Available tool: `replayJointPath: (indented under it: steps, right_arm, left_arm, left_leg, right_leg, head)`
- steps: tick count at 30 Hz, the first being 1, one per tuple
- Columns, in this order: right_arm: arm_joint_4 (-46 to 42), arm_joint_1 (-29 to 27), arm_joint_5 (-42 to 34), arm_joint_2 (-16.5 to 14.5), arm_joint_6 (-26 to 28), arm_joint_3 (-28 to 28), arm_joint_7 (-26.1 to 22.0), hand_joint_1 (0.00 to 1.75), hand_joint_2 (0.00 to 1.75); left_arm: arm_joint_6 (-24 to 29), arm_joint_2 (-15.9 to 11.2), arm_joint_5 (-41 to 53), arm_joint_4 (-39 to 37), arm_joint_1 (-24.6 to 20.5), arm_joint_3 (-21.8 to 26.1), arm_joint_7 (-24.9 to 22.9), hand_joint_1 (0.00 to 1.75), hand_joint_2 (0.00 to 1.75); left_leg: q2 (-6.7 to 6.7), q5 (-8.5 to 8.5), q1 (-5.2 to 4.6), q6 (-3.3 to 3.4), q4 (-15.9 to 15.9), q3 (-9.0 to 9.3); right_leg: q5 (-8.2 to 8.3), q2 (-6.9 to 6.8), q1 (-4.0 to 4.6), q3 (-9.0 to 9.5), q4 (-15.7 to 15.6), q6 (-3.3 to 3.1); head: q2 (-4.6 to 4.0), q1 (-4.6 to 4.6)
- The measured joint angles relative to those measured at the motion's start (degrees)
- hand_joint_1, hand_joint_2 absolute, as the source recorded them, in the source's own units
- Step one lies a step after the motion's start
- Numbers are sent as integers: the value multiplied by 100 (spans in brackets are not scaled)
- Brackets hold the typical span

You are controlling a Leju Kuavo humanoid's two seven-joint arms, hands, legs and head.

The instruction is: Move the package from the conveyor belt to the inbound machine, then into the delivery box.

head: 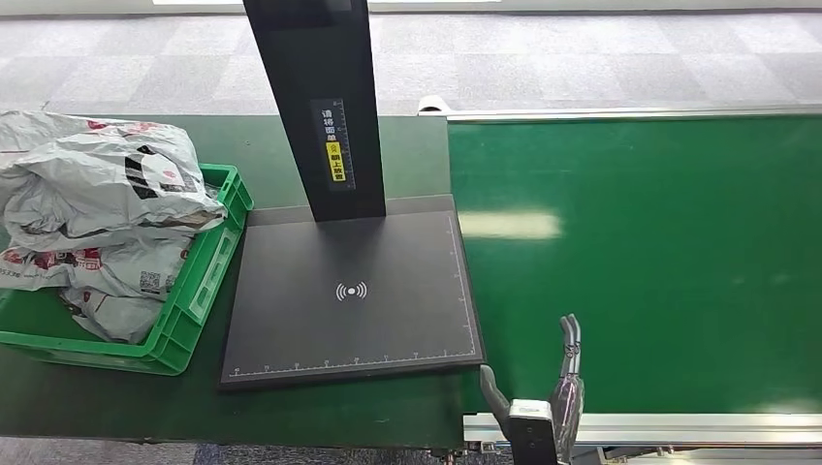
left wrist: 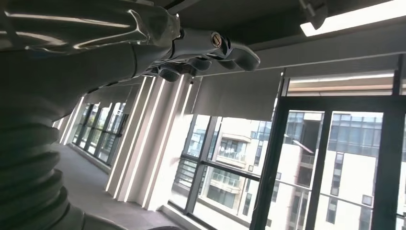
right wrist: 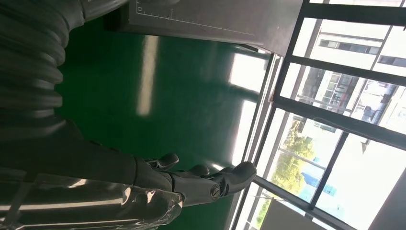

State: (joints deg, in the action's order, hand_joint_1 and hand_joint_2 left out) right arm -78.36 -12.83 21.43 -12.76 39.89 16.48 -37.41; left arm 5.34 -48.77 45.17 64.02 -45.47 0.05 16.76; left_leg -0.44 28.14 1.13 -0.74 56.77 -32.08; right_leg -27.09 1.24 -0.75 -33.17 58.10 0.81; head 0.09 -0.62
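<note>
the belt is a wide green surface on the right, glossy with a pale reflection. beside it on the left sits the dark flat scanner pad of the inbound machine, with a black post rising from its back edge and carrying a yellow label. left of the pad, a green crate is heaped with grey-white packages, the top ones bulging over its rim. the right hand hangs over the near edge of the belt, fingers stretched out and apart, holding nothing. the left hand is raised toward windows and ceiling, fingers loosely extended with nothing in them.
</note>
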Motion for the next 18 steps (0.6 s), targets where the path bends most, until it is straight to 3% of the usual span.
replayJointPath:
  steps: [3,5,8,11,15,17,18]
  right_arm:
    - [0,-21,-12,3,0,-5,-4,0,175]
    - [0,-29,-51,8,0,-4,-6,0,175]
    - [0,-23,-203,26,0,22,-6,0,175]
    - [2,-18,-311,49,0,50,-20,0,175]
    - [2,-14,-391,83,0,85,-31,0,175]
    - [11,9,-604,113,0,141,20,0,175]
    - [14,17,-676,122,0,160,38,0,175]
  left_arm:
    - [-121,-325,-310,761,568,242,-52,0,175]
    - [-104,-346,-655,1329,1090,532,51,0,175]
    - [6,25,-1496,2251,2024,976,442,0,175]
    - [384,489,-1760,2957,2872,1091,637,0,175]
    - [449,820,-2063,3482,3463,1128,677,0,175]
    - [-94,1149,-2914,3683,3711,1147,862,0,87]
    - [-279,1263,-3194,3735,3782,1151,922,0,58]
  left_leg:
    - [3,2,-1,-2,0,1]
    - [2,4,-2,-2,0,3]
    - [3,6,-8,-2,0,7]
    - [9,8,-10,-2,0,9]
    - [2,8,-10,-2,0,10]
    - [-3,11,-15,-1,-1,16]
    - [-4,12,-17,0,-1,18]
  right_leg:
    - [-1,0,0,-4,-2,0]
    - [-3,-1,-2,-6,-4,-1]
    - [-5,0,-7,-1,-5,-3]
    - [-4,6,-10,2,-5,-3]
    - [-4,3,-10,5,-5,-2]
    - [-5,0,-16,10,-6,-1]
    - [-6,0,-18,11,-6,-1]
  head:
    - [0,-2]
    - [0,-2]
    - [0,-2]
    - [0,-2]
    - [0,0]
    - [0,-5]
    - [0,-8]
